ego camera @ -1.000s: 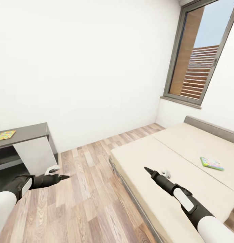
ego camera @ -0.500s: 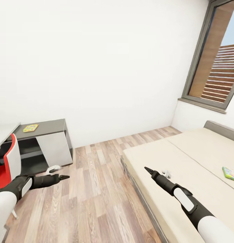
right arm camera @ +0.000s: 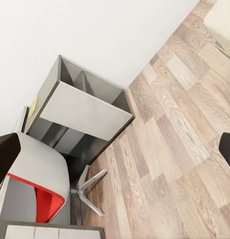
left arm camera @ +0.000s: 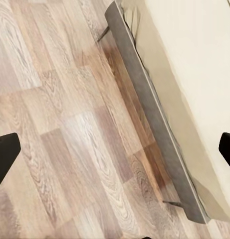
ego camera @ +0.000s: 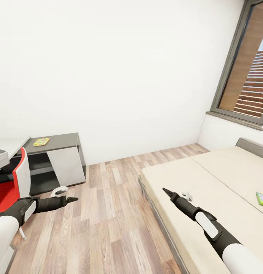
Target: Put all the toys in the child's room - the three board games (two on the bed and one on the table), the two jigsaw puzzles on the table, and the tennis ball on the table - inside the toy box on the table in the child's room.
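Your view is swinging left vs a sec ago: the window (ego camera: 247, 76) is sliding toward the right edge, and the red chair (ego camera: 10, 182) plus a corner of the bench (ego camera: 8, 144) are coming in at left. So you're turning from the bed (ego camera: 207, 190) toward the bench side. No toy is in either tool yet.

One board game (ego camera: 262, 198) is lying on the bed, cut by the right frame edge, well apart from the right tool (ego camera: 166, 191). A small multicoloured flat item (ego camera: 41, 142), prob. a puzzle, is sitting on the dark cabinet (ego camera: 55, 152).

Left tool (ego camera: 72, 199) is hanging over the floor w/ jaws wide, nothing between them; right tool is also spread wide and empty, per the wrist views.

Writing: none legible; the game's print is too small.
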### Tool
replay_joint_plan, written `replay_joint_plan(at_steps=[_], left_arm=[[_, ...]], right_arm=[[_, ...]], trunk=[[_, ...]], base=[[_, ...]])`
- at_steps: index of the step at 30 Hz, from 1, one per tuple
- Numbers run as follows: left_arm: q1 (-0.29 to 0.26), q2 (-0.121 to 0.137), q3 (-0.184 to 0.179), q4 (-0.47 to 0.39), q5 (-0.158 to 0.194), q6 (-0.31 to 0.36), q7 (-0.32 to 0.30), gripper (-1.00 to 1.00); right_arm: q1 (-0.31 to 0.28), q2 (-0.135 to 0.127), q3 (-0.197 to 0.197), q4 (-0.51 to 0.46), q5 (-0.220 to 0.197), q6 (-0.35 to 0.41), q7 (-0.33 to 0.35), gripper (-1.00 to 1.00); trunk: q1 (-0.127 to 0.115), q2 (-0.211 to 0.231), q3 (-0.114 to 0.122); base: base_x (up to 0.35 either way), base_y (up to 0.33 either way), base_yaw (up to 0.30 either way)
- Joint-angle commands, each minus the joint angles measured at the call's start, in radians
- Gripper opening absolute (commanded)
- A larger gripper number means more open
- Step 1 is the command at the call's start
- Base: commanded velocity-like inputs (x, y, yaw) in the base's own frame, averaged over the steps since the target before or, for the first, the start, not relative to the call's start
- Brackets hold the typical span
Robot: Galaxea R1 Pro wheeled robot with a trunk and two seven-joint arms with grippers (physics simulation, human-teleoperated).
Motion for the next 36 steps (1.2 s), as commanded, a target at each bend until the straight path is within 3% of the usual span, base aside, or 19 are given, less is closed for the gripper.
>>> replay_joint_plan(at_steps=[1,20,36], left_arm=[[-0.001,0.000,0.009,-0.001,-0.010,0.006,-0.005,1.00],[0.000,-0.002,0.007,0.000,-0.011,0.006,-0.005,1.00],[0.000,-0.010,0.009,0.000,-0.012,0.006,-0.005,1.00]], right_arm=[[-0.001,-0.001,0.004,0.000,-0.010,0.003,0.000,1.00],[0.000,-0.001,0.004,0.000,-0.010,0.003,0.000,1.00],[0.000,-0.001,0.004,0.000,-0.010,0.003,-0.001,1.00]], trunk=[[0.001,-0.002,-0.002],[0.001,-0.002,-0.002],[0.001,-0.002,-0.002]], base=[[-0.018,-0.046,0.004],[-0.050,-0.048,0.001],[-0.002,-0.141,0.000]])
